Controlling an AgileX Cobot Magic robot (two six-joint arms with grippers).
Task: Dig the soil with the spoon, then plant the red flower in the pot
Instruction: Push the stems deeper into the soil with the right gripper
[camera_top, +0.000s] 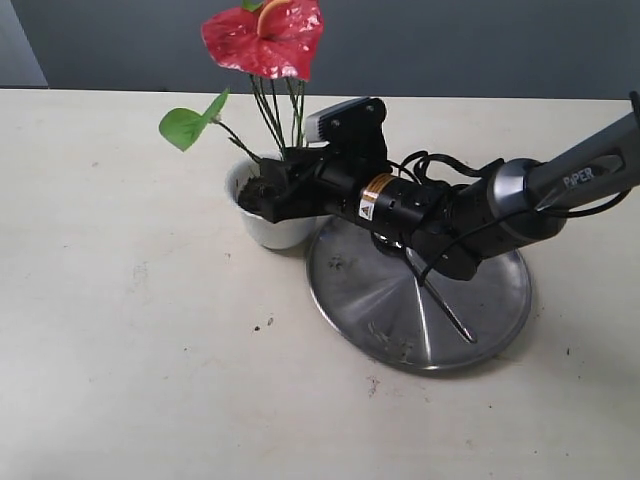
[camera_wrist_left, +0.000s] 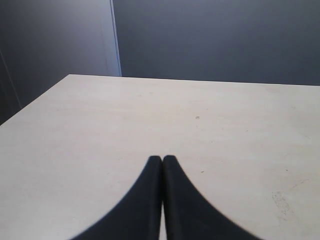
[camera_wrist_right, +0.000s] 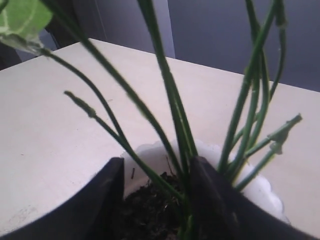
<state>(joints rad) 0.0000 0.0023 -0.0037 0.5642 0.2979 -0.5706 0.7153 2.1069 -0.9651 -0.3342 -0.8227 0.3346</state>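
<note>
The red flower (camera_top: 265, 38) stands upright with its thin green stems (camera_wrist_right: 169, 95) in the small white pot (camera_top: 268, 232), which holds dark soil (camera_wrist_right: 150, 205). My right gripper (camera_wrist_right: 156, 172) is open at the pot's rim, its fingers straddling the base of the stems; some stems rest against one finger (camera_wrist_right: 202, 180). In the exterior view that gripper (camera_top: 277, 190) reaches in from the right, over the pot. The spoon (camera_top: 446, 308) lies on the steel plate (camera_top: 350, 285) beneath the right arm. My left gripper (camera_wrist_left: 162, 160) is shut with nothing in it, over bare table, and does not appear in the exterior view.
The round steel plate touches the pot's right side and carries a few soil crumbs (camera_top: 400, 345). Crumbs also dot the table (camera_top: 268, 323) in front of the pot. A green leaf (camera_top: 185, 125) sticks out left of the stems. A dark wall stands behind the table.
</note>
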